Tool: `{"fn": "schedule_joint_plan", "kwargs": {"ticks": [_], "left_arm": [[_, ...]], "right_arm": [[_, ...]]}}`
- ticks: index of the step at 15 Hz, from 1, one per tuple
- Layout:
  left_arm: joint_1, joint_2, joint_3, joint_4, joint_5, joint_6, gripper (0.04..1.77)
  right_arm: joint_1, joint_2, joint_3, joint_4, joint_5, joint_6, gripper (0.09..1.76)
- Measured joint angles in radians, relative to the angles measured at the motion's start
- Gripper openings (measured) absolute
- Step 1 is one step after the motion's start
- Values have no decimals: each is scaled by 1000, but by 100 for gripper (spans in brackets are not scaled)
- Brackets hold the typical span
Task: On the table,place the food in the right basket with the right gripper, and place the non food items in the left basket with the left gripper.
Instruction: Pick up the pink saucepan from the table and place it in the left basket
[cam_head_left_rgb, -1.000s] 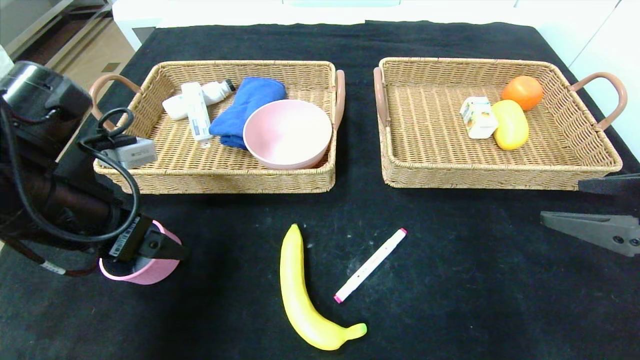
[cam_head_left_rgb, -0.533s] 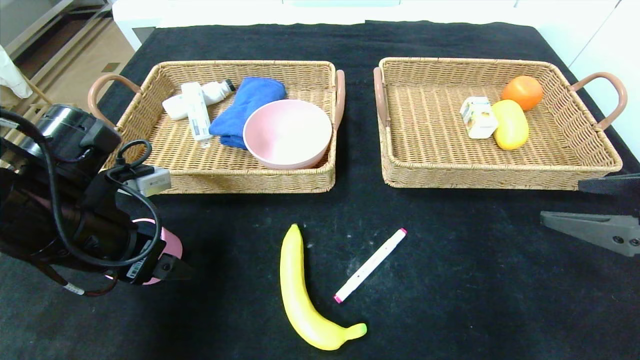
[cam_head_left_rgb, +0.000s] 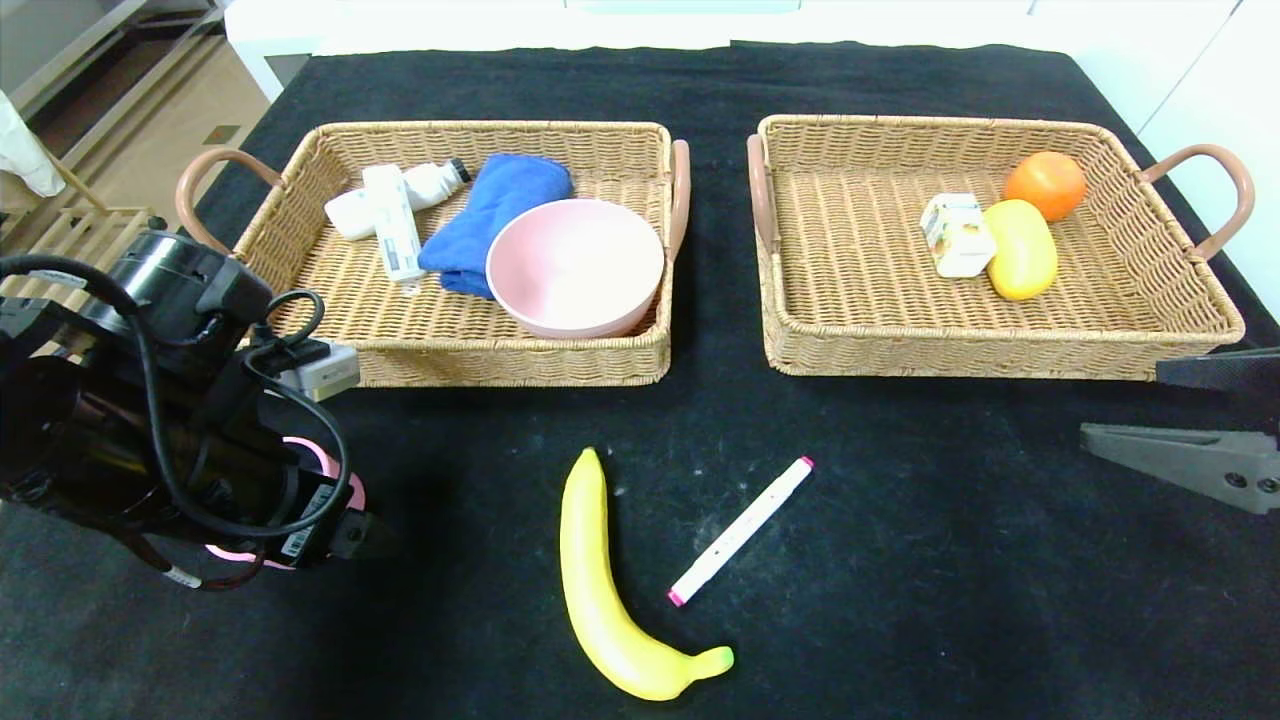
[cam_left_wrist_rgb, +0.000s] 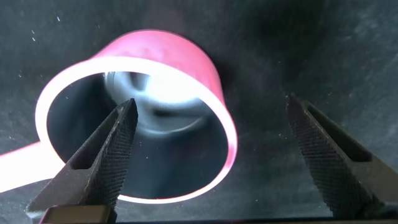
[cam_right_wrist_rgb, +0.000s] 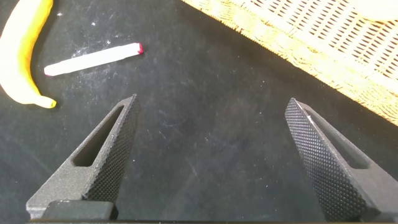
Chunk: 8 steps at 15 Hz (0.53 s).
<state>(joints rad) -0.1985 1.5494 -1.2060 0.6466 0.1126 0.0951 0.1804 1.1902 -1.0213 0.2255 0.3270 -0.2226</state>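
Note:
A pink cup (cam_head_left_rgb: 338, 478) stands at the table's front left, mostly hidden under my left arm. My left gripper (cam_head_left_rgb: 345, 525) is open over it. In the left wrist view the gripper (cam_left_wrist_rgb: 211, 124) straddles the cup's wall (cam_left_wrist_rgb: 186, 62), one finger inside the mouth and one outside. A yellow banana (cam_head_left_rgb: 600, 590) and a white marker (cam_head_left_rgb: 742, 530) lie at the front middle. My right gripper (cam_head_left_rgb: 1180, 420) is open and empty at the right edge, in front of the right basket (cam_head_left_rgb: 950, 358). The left basket (cam_head_left_rgb: 450, 362) is behind the cup.
The left basket holds a pink bowl (cam_head_left_rgb: 575, 265), a blue cloth (cam_head_left_rgb: 495, 205), a white bottle (cam_head_left_rgb: 430, 182) and a tube (cam_head_left_rgb: 393, 235). The right basket holds an orange (cam_head_left_rgb: 1045, 184), a yellow fruit (cam_head_left_rgb: 1020, 248) and a small carton (cam_head_left_rgb: 955, 235). The right wrist view shows the banana (cam_right_wrist_rgb: 22, 50) and marker (cam_right_wrist_rgb: 93, 58).
My left arm has moved down and to the right over the pink cup, which is now more hidden. The right arm has not moved.

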Motion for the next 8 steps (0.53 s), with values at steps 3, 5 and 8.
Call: {"fn": "schedule_joint_plan", "kwargs": {"ticks": [3,5,8], "left_arm": [[-4,1,10,0,4,0,113],[-5,1,14,-1,5,0,90],[-5,1,14,-1,8,-3,16]], "right_arm": [[0,0,0,1,0,0,171],[0,0,0,1,0,0,171],[0,-1,1,0,0,0,171]]}}
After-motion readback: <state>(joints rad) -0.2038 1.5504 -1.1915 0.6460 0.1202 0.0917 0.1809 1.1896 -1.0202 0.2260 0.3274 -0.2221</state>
